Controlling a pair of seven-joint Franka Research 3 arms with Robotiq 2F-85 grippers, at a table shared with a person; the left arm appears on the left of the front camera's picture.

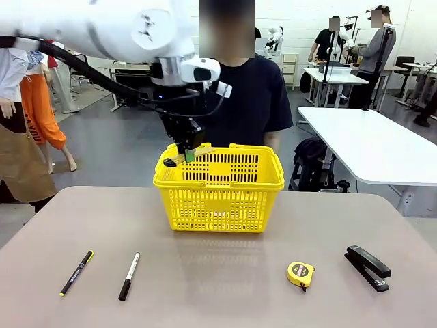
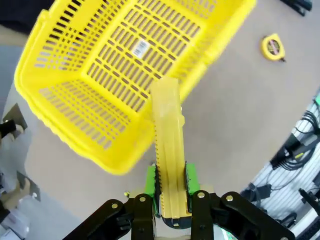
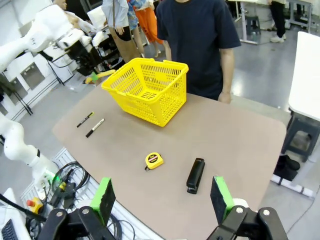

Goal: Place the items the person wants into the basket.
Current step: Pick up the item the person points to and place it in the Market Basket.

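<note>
The robot's left hand (image 1: 187, 152) is clenched on the slim yellow-and-black utility knife (image 2: 167, 125), green pads pressing its two sides near the black end. It holds the knife in the air at the near left corner of the yellow basket (image 1: 218, 205), some way above the rim.

The basket stands on the worktop (image 1: 225, 287) in front of the person (image 1: 240, 96) in the dark T-shirt. On the near right lie the round yellow tape measure (image 1: 300, 273) and, just beside it, the black stapler (image 1: 367, 268). A pen (image 1: 76, 272) and a marker (image 1: 129, 275) lie near left. The right hand (image 3: 162, 199) hangs released, its fingers wide apart, above the worktop's near edge.
</note>
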